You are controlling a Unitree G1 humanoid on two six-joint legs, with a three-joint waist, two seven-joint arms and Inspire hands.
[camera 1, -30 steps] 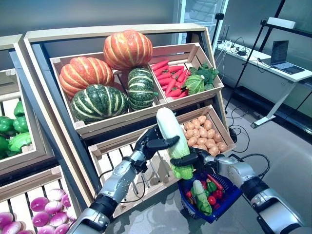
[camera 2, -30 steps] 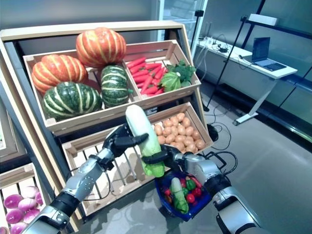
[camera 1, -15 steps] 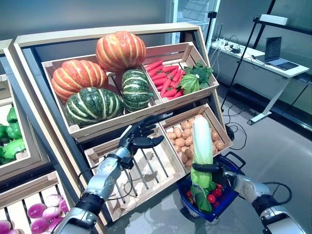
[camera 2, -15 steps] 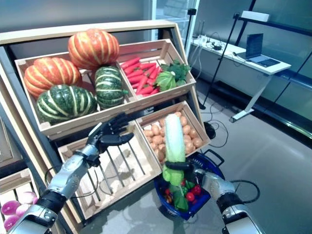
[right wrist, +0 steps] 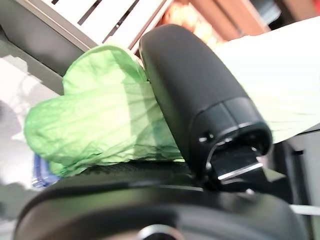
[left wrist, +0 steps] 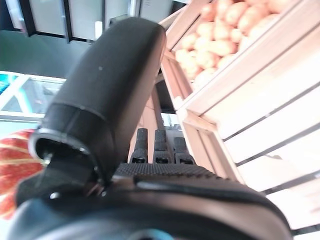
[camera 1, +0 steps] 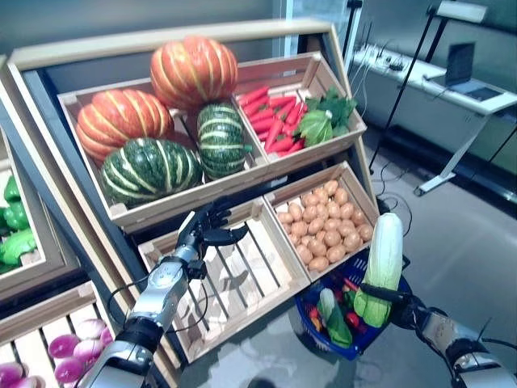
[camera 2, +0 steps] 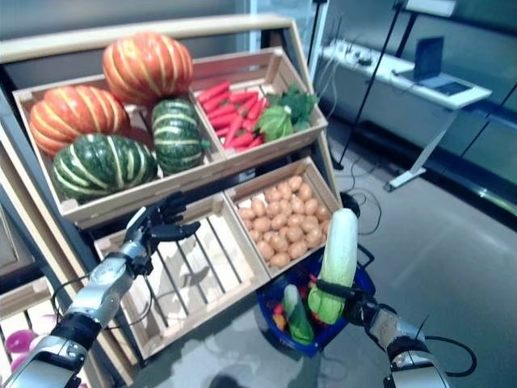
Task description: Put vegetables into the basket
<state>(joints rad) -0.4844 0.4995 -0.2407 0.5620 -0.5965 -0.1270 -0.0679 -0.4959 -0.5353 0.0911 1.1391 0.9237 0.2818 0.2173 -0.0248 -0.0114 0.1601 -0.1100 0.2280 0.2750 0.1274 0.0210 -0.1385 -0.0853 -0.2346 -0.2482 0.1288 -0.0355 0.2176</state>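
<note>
My right hand (camera 1: 401,301) is shut on a long napa cabbage (camera 1: 382,263), white with green leaves at its lower end. It holds the cabbage upright above the right side of the blue basket (camera 1: 311,305) on the floor. The cabbage also shows in the right wrist view (right wrist: 105,125), with my thumb (right wrist: 200,105) curled over it. The basket holds another cabbage (camera 1: 330,315) and small red and green vegetables. My left hand (camera 1: 203,231) is open and empty over the slatted wooden crate (camera 1: 234,283) on the stand's lower shelf.
The wooden stand (camera 1: 186,48) with its crates fills the left and middle. The crate of potatoes (camera 1: 323,226) sits just behind the basket. A white desk with a laptop (camera 1: 460,69) stands at the far right. Grey floor (camera 1: 460,242) lies to the right.
My right hand has carried the cabbage further right and lower, over the basket's right side. My left hand has drawn back a little over the slatted crate. The camera has shifted.
</note>
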